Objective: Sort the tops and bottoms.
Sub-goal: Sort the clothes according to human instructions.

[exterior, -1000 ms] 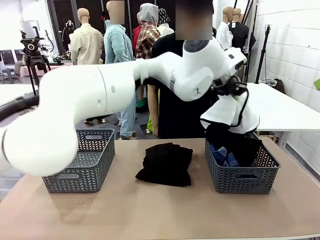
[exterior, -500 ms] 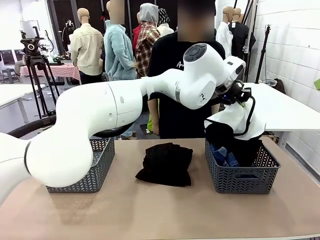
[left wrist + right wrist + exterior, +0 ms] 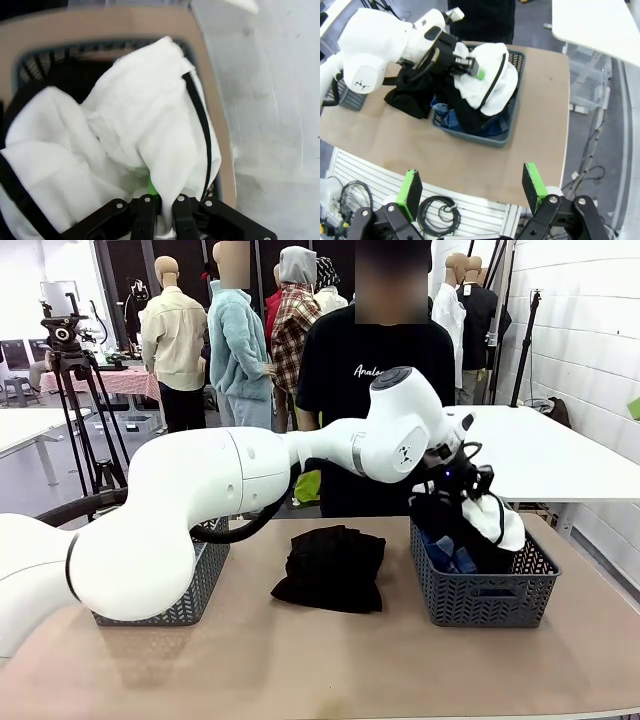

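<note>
Here, mid-frame on the bench lies a folded black piece. At right, the left claw pinches the white piece with black edging atop the grey basket holding the blue denim piece. The right claw stands wide, empty.

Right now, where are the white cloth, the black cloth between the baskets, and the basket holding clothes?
white cloth (image 3: 508,528): front view, fold above the basket
black cloth (image 3: 333,565): front view, middle of the heap
basket (image 3: 487,598): front view, front wall

Our left arm is glossy white, with rounded joints, a grey band and a small black mark. Our right hand is black, with green pads and silver screws.
</note>
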`<state>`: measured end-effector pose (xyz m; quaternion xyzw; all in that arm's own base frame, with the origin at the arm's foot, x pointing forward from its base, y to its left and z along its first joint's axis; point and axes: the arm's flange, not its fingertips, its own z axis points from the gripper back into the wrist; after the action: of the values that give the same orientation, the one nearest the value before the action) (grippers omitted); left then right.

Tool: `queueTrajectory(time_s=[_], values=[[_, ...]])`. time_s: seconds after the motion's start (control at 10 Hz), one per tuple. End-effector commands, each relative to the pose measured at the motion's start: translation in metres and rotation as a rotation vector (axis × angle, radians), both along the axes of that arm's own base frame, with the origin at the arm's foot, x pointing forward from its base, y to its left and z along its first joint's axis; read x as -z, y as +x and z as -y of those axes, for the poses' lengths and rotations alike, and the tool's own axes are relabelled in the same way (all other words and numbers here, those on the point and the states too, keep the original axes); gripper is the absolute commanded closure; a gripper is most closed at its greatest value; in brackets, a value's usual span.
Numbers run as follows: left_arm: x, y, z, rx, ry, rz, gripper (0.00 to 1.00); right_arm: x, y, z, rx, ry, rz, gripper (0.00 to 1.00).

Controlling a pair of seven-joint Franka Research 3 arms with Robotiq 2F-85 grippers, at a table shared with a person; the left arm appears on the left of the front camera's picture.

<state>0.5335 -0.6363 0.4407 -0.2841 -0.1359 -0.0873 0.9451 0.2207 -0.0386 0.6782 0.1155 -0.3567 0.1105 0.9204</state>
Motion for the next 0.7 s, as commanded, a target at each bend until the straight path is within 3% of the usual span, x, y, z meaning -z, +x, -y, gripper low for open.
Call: queueTrajectory(time_s=[0.0,0.3,0.6], values=[[0.000,0.006,0.001,-0.018,0.086,-0.171,1.00,0.002,0.000,-0.001,-0.010,0.001,-0.006,0.00],[0.024,0.004,-0.004,-0.031,0.110,-0.307,1.00,0.002,0.000,-0.001,-0.010,0.001,-0.006,0.00],[0.051,0.013,-0.007,0.009,0.140,-0.265,1.00,0.002,0.000,-0.001,-0.010,0.001,-0.006,0.00]])
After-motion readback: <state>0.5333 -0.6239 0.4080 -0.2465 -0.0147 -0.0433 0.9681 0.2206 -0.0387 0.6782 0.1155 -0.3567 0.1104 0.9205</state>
